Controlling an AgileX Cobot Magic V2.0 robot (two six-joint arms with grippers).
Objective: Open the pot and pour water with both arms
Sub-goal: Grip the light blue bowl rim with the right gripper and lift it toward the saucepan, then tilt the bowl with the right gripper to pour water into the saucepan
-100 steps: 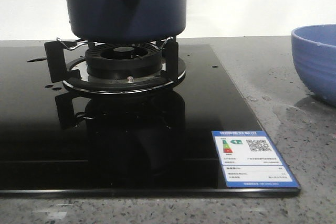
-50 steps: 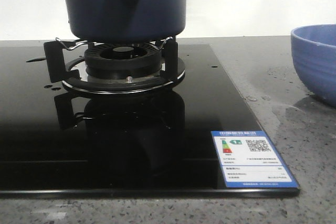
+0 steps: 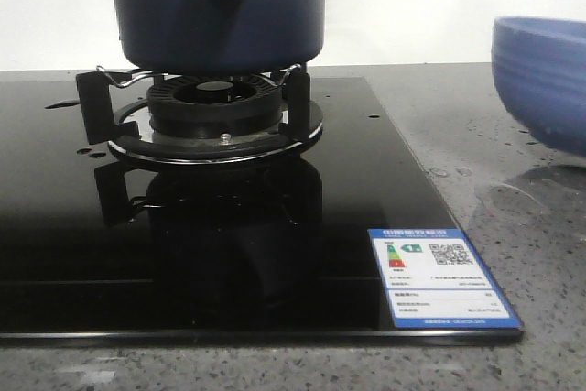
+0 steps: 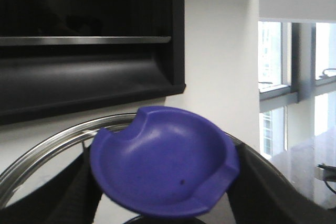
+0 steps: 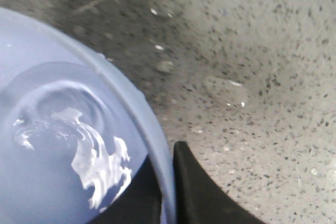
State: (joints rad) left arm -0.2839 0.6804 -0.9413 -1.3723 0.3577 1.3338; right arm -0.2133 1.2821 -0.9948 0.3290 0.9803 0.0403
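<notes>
The pot (image 3: 216, 8) sits on the burner (image 3: 216, 109) of the black hob (image 3: 275, 254), just where it was half a second ago, its handle mount with the round hole facing us. What has changed is the bowl (image 3: 542, 80) at the right edge of the front view: it has risen off the speckled counter (image 3: 476, 135) and now hangs above it, tilted a little, with wet patches on the stone beneath. The right wrist view shows the right gripper (image 5: 168, 192) pinching the bowl's rim (image 5: 131, 98), one dark finger (image 5: 202, 192) outside and one inside, with water (image 5: 79, 156) rippling in the bowl. The left gripper (image 4: 163, 211) holds up a lid (image 4: 47, 150) by its blue knob (image 4: 163, 163), I think; the fingers flank the knob closely, though their lower parts are cut off at the frame edge.
</notes>
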